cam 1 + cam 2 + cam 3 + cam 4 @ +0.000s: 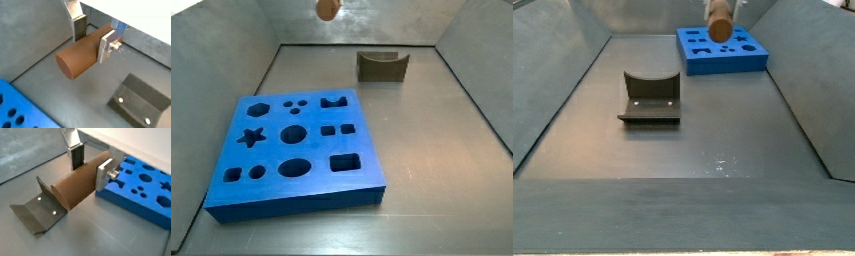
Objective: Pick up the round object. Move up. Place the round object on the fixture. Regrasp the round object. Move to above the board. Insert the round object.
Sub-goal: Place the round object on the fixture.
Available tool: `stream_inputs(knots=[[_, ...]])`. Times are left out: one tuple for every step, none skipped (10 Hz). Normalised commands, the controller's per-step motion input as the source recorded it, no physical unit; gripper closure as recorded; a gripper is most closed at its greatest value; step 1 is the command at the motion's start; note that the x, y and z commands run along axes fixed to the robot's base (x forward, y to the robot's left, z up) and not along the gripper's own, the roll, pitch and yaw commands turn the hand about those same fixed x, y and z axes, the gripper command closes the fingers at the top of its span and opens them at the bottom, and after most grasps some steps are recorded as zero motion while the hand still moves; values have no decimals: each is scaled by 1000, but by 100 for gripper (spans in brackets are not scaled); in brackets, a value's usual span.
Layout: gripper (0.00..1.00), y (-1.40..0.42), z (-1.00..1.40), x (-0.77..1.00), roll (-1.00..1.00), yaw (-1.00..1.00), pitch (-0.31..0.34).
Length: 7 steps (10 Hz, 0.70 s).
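Up at the top edge of both side views, your gripper [93, 37] had its plates clamped across the round object [81, 57], which looked rigid, light and smooth, so mid-length was probably your safest hold.

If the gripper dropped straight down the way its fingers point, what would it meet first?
Probably bare floor. The gripper, shut on the round object, hangs high between the fixture and the board; depth is uncertain.
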Motion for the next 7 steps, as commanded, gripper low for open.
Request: stream_inputs(knots=[[100,-214,16,1000,-201,70,261],[100,-174,14,1000,-146,50,255],[100,-144,13,1000,-128,37,239],[100,-102,14,1000,-115,28,243],[100,-87,16,1000,-110,23,250],[100,895,-90,1000,-1000,174,178],[100,939,-98,1000,-1000,167,176]])
